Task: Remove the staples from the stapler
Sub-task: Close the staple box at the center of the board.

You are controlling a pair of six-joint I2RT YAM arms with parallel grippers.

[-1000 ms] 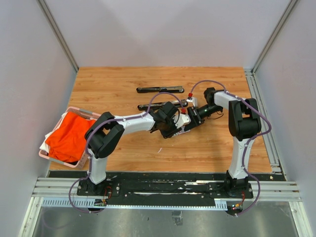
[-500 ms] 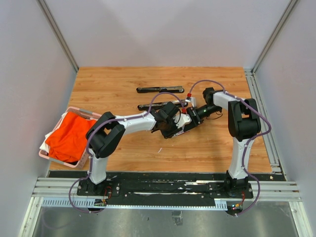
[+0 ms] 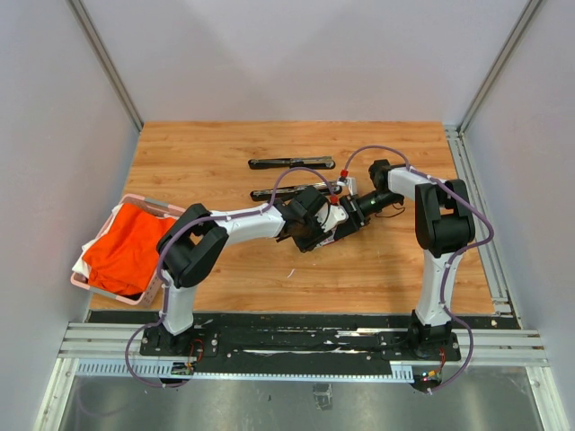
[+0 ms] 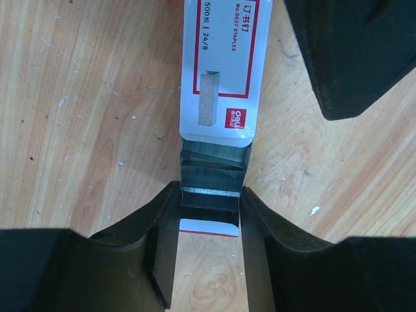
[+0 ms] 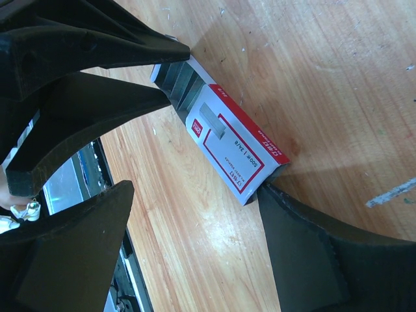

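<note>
A white-and-red staple box [image 4: 224, 65] lies flat on the wooden table between both grippers. Its inner tray sticks out of the sleeve, with grey staples [image 4: 211, 190] lying in it; they also show in the right wrist view as staples [image 5: 177, 79]. My left gripper [image 4: 210, 201] is shut on the sides of that tray end. My right gripper [image 5: 195, 195] is open wide at the box's other end, one finger [image 5: 292, 227] touching the sleeve's corner. From above, the left gripper [image 3: 319, 232] and right gripper [image 3: 347, 214] meet nose to nose. The black stapler [image 3: 290, 162] lies beyond them.
A second long black bar [image 3: 269, 193] lies just behind the left wrist, partly covered by it. A pink basket [image 3: 148, 205] holding orange cloth [image 3: 121, 247] sits at the table's left edge. Grey walls close in the table on three sides.
</note>
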